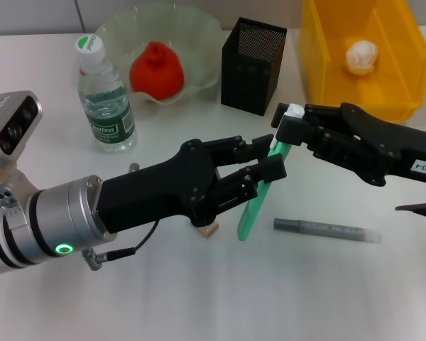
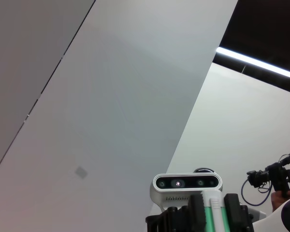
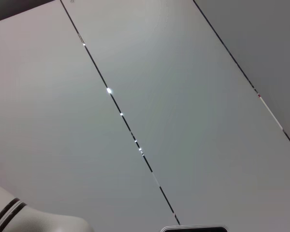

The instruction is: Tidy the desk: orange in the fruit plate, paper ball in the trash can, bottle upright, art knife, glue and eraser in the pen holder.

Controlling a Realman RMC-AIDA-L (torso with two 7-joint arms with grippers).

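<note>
R gripper: mid-desk, pinching white top of green stick, prob. art knife.
L gripper: fingers closed around same stick lower down; handover, I judge.
Do well: one side lets go before other pulls; keep stick upright for holder at back edge.
Hidden: eraser mostly under L gripper; stick label unreadable.

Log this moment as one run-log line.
left gripper: around green art knife | right gripper: shut on art knife top | orange: in fruit plate | bottle: upright
</note>
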